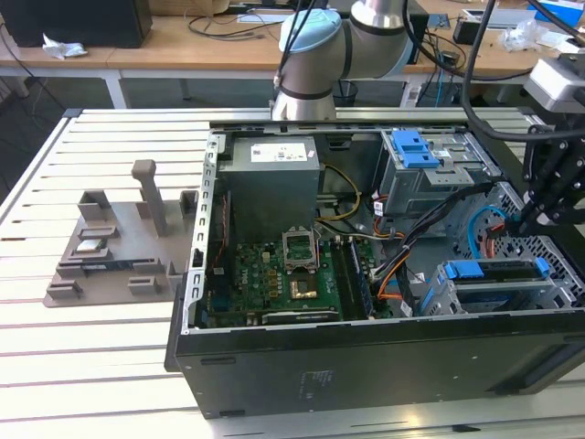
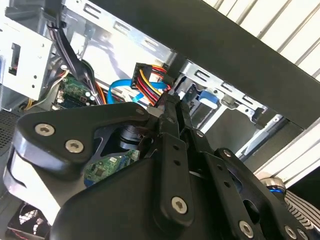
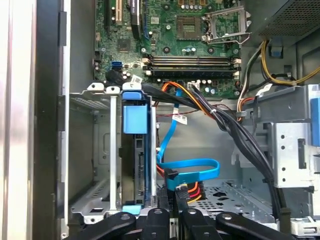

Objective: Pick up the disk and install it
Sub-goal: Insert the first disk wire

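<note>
The disk stands on edge in the silver drive cage inside the open computer case, its blue carrier frame along its top edge. In the exterior view the black gripper hangs at the right end of the case, just above and behind that cage. In both wrist views its fingers are drawn together on a black cable connector with red, orange and yellow wires, close to the disk's rear end. The gripper does not touch the disk. The fingertips meet at the connector.
A blue data cable loops beside the connector. Black cable bundles cross the case. The green motherboard, grey power supply and an upper cage with a blue latch fill the case. A grey fixture lies on the slatted table.
</note>
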